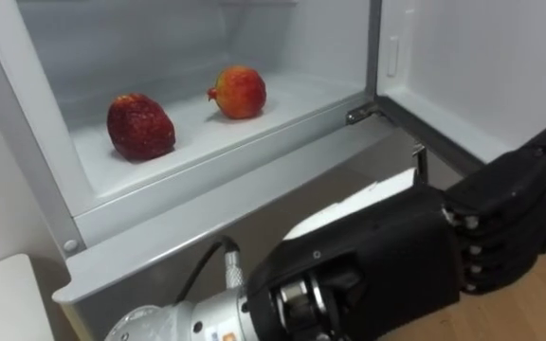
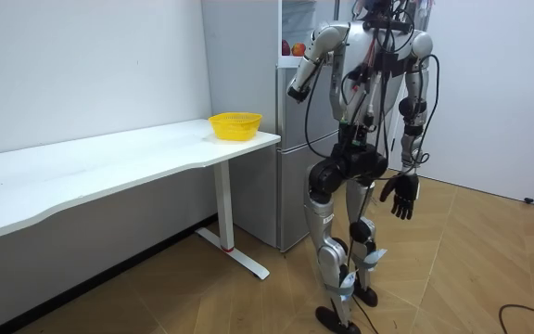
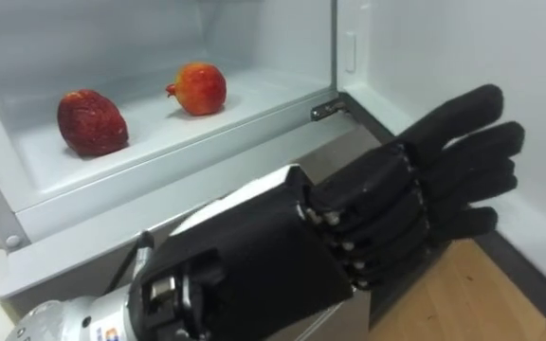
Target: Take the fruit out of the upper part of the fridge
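Two fruits on the upper fridge shelf [image 1: 193, 134], apart: dark red fruit [image 1: 140, 126], red-yellow fruit [image 1: 239, 92] | step: the reach, nothing held | my left hand [image 3: 349, 227] hovers below the shelf's lip, fingers straight | right hand [image 2: 400, 197] hangs loose-fingered by my side | next: rise, enter, close round one fruit | print: none I can read

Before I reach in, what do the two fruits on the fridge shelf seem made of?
Strawberry: likely moulded plastic or foam, matte, with evenly pitted dark red skin. Pomegranate: likely smooth hard plastic, with a faint sheen and blended red-orange colour. Real fruit cannot be ruled out for either.
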Robot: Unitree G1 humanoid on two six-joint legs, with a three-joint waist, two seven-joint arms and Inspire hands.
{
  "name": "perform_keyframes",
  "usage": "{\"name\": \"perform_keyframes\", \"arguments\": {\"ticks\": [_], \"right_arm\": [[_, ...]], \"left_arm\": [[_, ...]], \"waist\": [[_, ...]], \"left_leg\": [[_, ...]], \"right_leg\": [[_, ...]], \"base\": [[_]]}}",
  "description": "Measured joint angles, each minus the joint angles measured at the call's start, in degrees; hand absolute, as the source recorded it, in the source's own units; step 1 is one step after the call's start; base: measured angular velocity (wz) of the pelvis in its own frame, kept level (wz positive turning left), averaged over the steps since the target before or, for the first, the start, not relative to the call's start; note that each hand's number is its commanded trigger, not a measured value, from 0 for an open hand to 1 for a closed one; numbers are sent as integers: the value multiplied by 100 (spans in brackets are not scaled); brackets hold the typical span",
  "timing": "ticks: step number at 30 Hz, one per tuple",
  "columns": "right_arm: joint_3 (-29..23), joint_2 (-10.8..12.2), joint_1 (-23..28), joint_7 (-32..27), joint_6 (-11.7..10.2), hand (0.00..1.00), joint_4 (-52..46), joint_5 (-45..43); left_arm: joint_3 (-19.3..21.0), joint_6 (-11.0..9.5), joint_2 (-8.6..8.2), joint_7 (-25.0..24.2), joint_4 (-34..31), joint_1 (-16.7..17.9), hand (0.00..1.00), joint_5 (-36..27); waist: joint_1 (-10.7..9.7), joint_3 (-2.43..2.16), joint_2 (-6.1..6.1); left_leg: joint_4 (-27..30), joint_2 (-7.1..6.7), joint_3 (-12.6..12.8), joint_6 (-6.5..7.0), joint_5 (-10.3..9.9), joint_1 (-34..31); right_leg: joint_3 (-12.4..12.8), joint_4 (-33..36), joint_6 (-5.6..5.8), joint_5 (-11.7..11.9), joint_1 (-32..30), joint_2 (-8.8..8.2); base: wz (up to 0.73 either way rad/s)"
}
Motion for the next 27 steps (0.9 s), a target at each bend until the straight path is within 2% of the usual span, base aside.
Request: {"name": "perform_keyframes", "arguments": {"ticks": [4, 6, 9, 17, 23, 27], "right_arm": [[0, -10, 36, 4, 1, 0, -19, 84], [0, -35, 63, 28, 5, 0, -30, 177], [0, -57, 120, 49, 4, 0, -24, 300], [-2, -135, 158, 72, 5, 0, -36, 356], [-1, -169, 172, 75, 1, 0, -39, 365], [0, -182, 173, 76, 2, 0, -42, 467]], "left_arm": [[-117, 4, -84, -5, 40, -1, 0, -2], [-151, 13, -93, 27, 180, -2, 0, 0], [-187, 58, -92, 190, 262, -2, 0, 44], [-204, 84, -85, 374, 261, -22, 0, 29], [-452, 92, -71, 488, 261, -413, 0, 29], [-553, 94, -66, 570, 261, -531, 0, 23]], "waist": [[-62, -13, 19], [-158, -34, 51], [-185, -56, 103], [-320, -27, 179], [-323, -28, 188], [-334, -33, 202]], "left_leg": [[7, 43, 140, -2, -1, 9], [8, 74, 319, -7, -4, 11], [11, 84, 396, -7, -4, 27], [11, 95, 520, -7, -4, 74], [8, 94, 520, -7, -4, 79], [8, 119, 524, -7, -4, 86]], "right_leg": [[66, -5, -15, 23, -7, 28], [78, -8, -28, 32, -12, 64], [159, -20, -50, 63, -12, 89], [228, -39, -68, 74, -28, 149], [223, -14, -64, 82, -22, 148], [234, -11, -68, 86, -20, 155]], "base": [[-10], [-3], [-15], [-6], [0], [0]]}}
